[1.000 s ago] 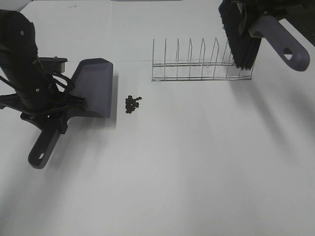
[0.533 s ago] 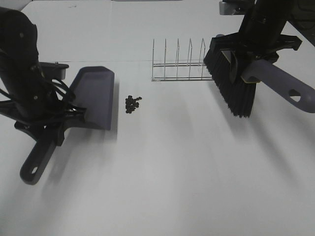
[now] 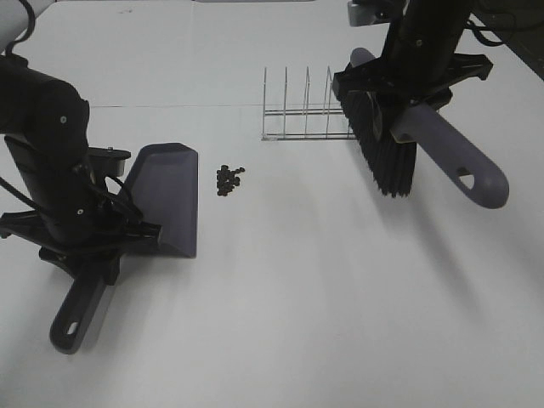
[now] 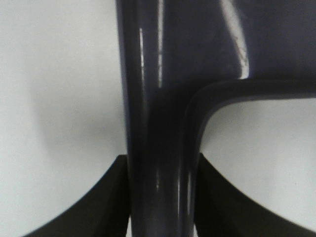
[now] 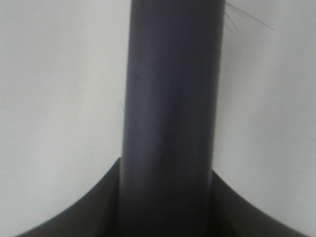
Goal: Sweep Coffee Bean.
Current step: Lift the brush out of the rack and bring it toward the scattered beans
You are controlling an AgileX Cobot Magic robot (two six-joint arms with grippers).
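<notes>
A white tabletop [image 3: 323, 323] carries everything. The black left arm [image 3: 51, 144] stands over its left side, and the black right arm [image 3: 425, 42] reaches in from the far right corner.

The left end effector [image 3: 106, 242] is closed around the neck of a grey dustpan [image 3: 170, 191]. The left wrist view shows its two dark fingers [image 4: 108, 202] pressed against either side of the handle. The pan's long open lip faces right, and its handle trails off towards the near left.

The right end effector [image 3: 408, 102] is clamped on the grey handle of a brush [image 3: 387, 153]. In the right wrist view the handle fills the gap between the fingers [image 5: 98, 207]. The dark bristles point down and towards the viewer. Whether their tips touch the tabletop cannot be told.

A wire rack [image 3: 297, 110] of thin upright prongs stands behind the brush, and its right end is hidden by the brush head.

The coffee bean [image 3: 228, 179] cluster, tiny and dark, lies on the tabletop just right of the dustpan's lip with a bare strip between them. It is in front of the rack's left end and well apart from the brush.
</notes>
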